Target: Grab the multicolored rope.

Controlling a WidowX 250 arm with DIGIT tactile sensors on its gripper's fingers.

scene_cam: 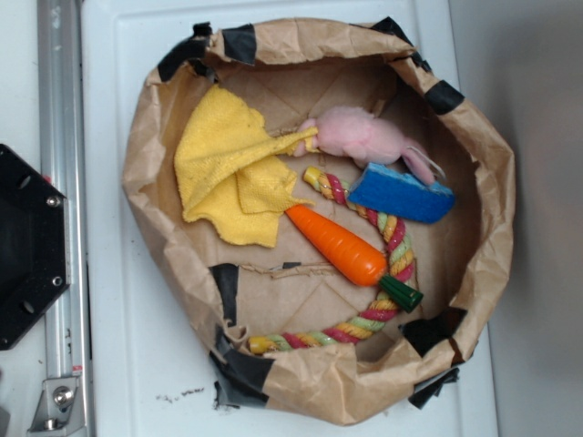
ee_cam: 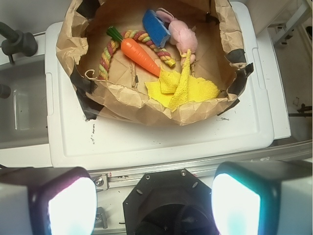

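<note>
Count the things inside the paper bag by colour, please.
Yellow: 1, the cloth
Pink: 1, the plush toy
Blue: 1, the sponge
Orange: 1, the carrot
Multicoloured: 1, the rope
Total: 5

I see my gripper [ee_cam: 149,203] as two blocky dark fingers [ee_cam: 46,203] with pale glowing faces, above a black screw-studded octagonal base plate [ee_cam: 166,208].

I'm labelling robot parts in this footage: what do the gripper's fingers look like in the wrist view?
The gripper shows as two blocky fingers with dark casings and rounded corners. Their facing pads look pale and glowing, blurred by closeness. No cables or markings are visible on them.
</note>
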